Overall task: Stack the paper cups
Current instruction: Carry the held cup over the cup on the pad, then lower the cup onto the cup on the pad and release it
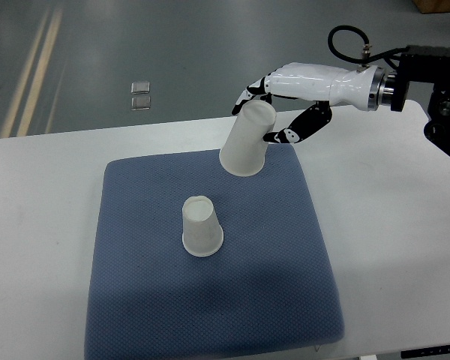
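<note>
Overhead, right hand (285, 101) gripping tilted paper cup (247, 140), second cup (201, 226) (upside-down) on blue mat (135, 285)

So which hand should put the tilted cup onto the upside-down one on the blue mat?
The right hand. It already grips the tilted paper cup, held above the blue mat just beyond the upside-down cup. No left arm shows in the view, so the right likely only needs to carry it over.

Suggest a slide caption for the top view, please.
Right hand holds a tilted paper cup above the blue mat, near an upside-down cup.
</note>
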